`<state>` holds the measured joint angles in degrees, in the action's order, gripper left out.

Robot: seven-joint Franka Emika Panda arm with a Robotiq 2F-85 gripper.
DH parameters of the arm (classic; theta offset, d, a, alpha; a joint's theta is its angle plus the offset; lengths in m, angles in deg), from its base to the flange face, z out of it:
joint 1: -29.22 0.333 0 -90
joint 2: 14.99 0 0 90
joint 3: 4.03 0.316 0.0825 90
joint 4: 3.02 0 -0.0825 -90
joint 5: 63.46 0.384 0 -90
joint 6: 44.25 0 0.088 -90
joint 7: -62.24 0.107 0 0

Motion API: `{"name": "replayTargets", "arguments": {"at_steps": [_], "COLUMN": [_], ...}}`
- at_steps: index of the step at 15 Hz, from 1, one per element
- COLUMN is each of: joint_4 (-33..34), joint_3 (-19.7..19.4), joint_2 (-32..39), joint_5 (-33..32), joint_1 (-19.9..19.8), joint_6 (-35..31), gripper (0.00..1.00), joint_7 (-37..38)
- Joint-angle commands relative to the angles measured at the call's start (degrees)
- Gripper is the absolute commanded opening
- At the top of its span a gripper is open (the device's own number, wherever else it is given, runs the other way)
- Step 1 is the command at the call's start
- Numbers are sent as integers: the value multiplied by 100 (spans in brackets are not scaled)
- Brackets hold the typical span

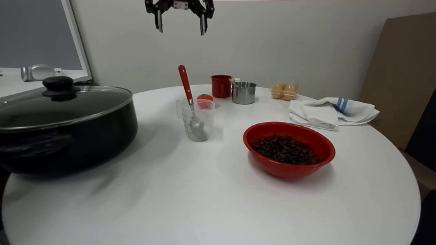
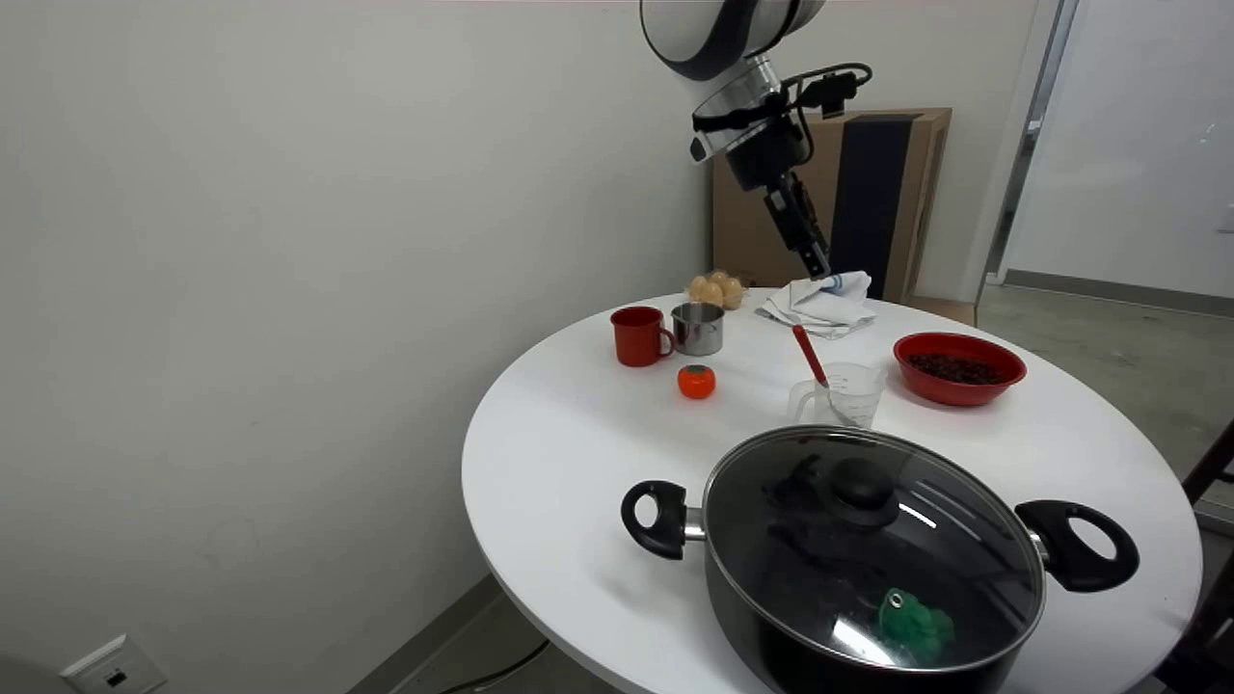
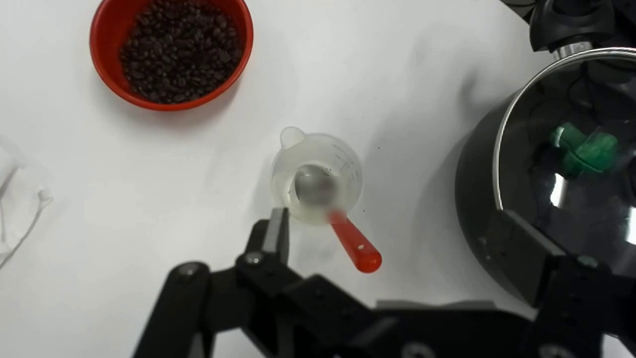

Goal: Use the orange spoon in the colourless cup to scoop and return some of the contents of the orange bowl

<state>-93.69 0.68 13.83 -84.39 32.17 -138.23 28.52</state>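
Gripper (image 1: 181, 32) above the surface (image 1: 153, 204); jaws spread wide, nothing held; orange spoon (image 1: 185, 83) leans in the colourless cup (image 1: 206, 117), well in from the surface's edge; scoop end (image 1: 198, 126) plain in an exterior view, blurred in the wrist view; orange bowl (image 1: 282, 172) with the contents (image 1: 285, 149) sits between cup and edge; green item (image 2: 914, 628) under the pot lid (image 2: 805, 540): wrist view and an exterior view only.

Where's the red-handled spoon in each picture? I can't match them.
In an exterior view: the spoon, left of centre, in the clear cup.
In an exterior view: the spoon, right of centre.
In the wrist view: the spoon, near the centre.
Shared landmark: the red bowl, right of the spoon in both exterior views, upper left in the wrist view.
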Motion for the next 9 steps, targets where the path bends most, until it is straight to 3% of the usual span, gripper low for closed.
{"name": "replayTargets", "arguments": {"at_steps": [1,9], "joint_4": [224,140], "joint_3": [53,43], "joint_2": [278,586], "joint_5": [-170,-606], "joint_1": [108,228], "joint_6": [83,35], "gripper": [100,100], "joint_7": [-142,-288]}}
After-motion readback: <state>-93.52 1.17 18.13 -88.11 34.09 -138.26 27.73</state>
